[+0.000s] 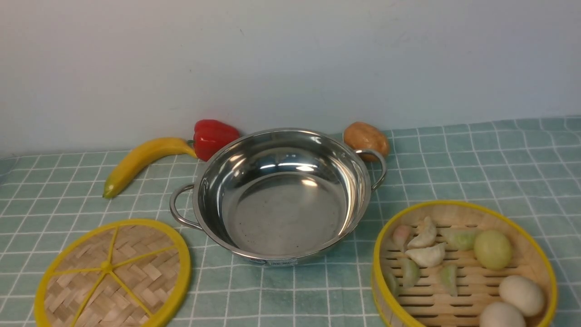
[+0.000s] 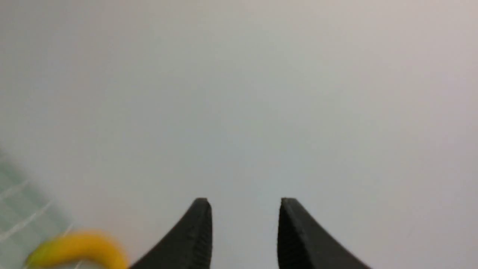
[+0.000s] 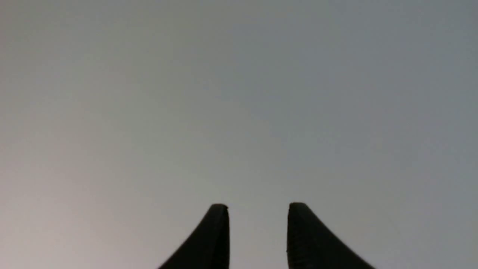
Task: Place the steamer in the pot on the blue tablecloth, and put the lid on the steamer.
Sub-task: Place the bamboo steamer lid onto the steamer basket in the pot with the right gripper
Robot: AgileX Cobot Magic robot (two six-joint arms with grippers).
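Observation:
The shiny steel pot stands empty in the middle of the blue tablecloth. The steamer, a bamboo basket with a yellow rim, sits at the front right and holds dumplings and eggs. The flat woven lid with yellow spokes lies at the front left. Neither arm shows in the front view. My left gripper is open and empty, facing the pale wall. My right gripper is open and empty, also facing the wall.
A banana, a red pepper and a brown potato lie behind the pot near the wall. The banana's blurred tip shows in the left wrist view beside a strip of cloth.

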